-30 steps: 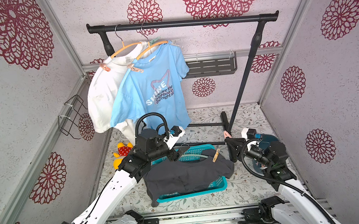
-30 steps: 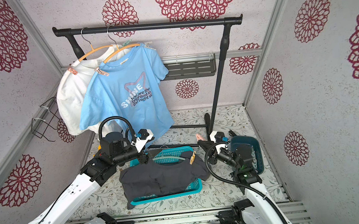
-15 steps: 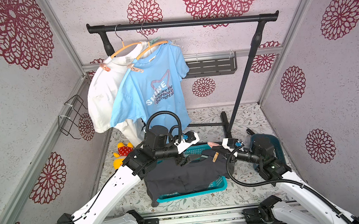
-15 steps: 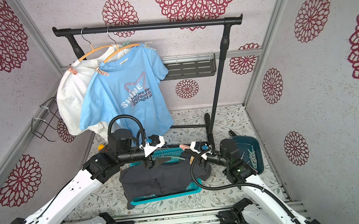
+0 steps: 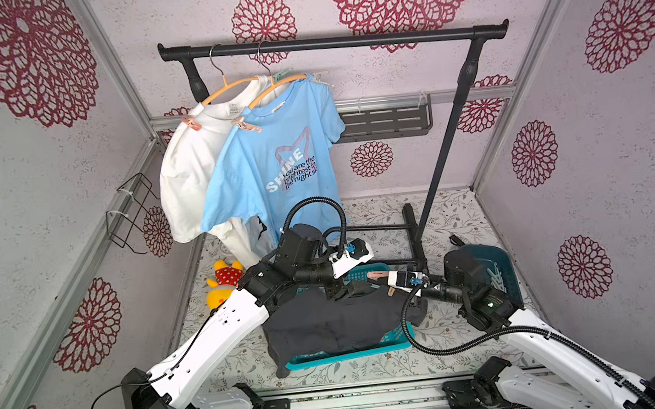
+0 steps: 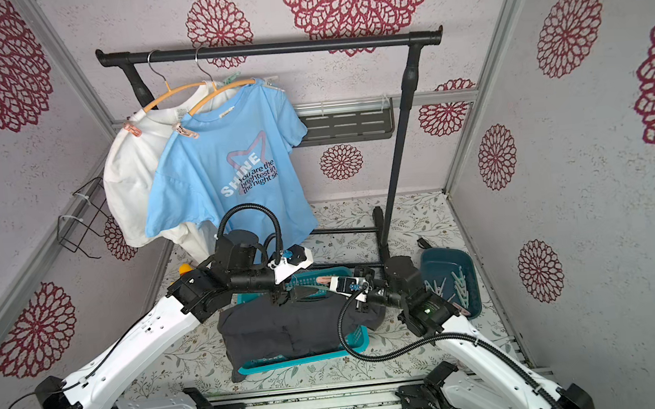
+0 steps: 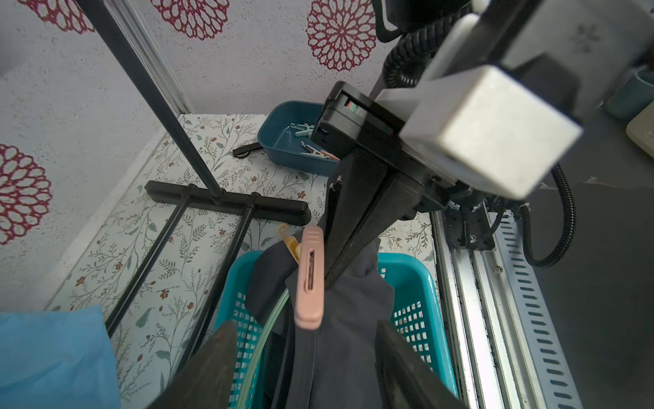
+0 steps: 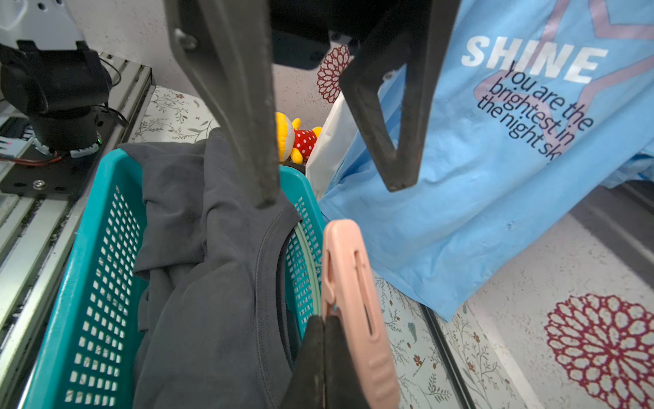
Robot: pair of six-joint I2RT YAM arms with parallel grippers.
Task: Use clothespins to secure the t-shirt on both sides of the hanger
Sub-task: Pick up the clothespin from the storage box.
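Right claw (image 7: 334,276) closer, with one pink clothespin (image 7: 309,283).

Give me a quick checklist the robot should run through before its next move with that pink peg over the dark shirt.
1. Hold on the pink plastic clothespin: ok, the right claw is shut on it.
2. Free helper: ok, the left claw is open and holds nothing, over the dark grey t-shirt.
3. Shirt in place: ok, it is draped over the teal plastic basket.
4. Seat of the pale green hanger in the shoulders: cannot tell, only a sliver shows at the neckline.
5. Peg on cloth: not ok, its tip is bare.
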